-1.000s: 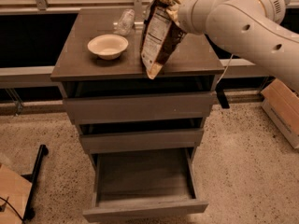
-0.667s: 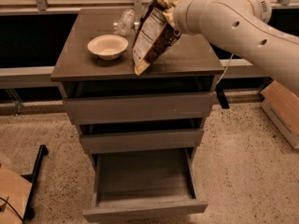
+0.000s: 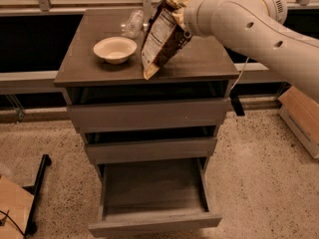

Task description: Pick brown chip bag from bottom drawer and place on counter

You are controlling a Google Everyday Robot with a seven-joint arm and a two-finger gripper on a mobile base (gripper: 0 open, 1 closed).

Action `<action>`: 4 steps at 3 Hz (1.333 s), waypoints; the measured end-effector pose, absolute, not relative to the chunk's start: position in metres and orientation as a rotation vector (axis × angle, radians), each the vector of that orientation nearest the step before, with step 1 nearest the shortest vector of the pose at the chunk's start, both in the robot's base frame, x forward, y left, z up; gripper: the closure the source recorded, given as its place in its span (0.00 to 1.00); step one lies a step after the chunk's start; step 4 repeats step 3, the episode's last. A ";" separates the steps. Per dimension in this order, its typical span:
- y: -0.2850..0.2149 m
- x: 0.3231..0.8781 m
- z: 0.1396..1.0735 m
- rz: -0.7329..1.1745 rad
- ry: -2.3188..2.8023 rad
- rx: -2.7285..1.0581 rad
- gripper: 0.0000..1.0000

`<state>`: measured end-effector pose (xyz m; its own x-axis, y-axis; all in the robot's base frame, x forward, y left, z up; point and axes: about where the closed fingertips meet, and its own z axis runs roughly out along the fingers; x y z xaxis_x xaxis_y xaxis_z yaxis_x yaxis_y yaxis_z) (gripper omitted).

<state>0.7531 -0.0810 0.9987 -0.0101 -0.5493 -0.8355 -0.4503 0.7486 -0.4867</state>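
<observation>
The hand (image 3: 181, 8) is above the back of the counter (image 3: 199, 63), at the end of the thick white arm (image 3: 249, 24) that reaches in from the right. It appears to be letting go of the crumpled tan top of the brown chip bag (image 3: 162, 41), though the bag's folds hide most of the grip.

The bag hangs tilted, its white label facing left and its lower tan end touching the counter near the front edge. A cream bowl (image 3: 114, 49) sits just to its left, apart from it, and a clear plastic bag (image 3: 132, 23) lies behind the bowl toward the back edge.

The counter is a glossy grey-brown top, wider than the three drawers beneath it. The bottom drawer (image 3: 154, 223) is pulled far out and the two above it are slightly out.

The floor (image 3: 259, 173) is speckled beige stone. A cardboard box (image 3: 299, 118) stands at the right and a black stand leg (image 3: 37, 188) at the lower left.
</observation>
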 end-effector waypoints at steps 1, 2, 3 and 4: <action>-0.079 0.753 0.999 -0.092 1.638 -0.816 0.32; -0.078 0.753 0.999 -0.091 1.637 -0.818 0.09; -0.076 0.753 0.999 -0.090 1.636 -0.819 0.00; -0.076 0.753 0.999 -0.090 1.636 -0.819 0.00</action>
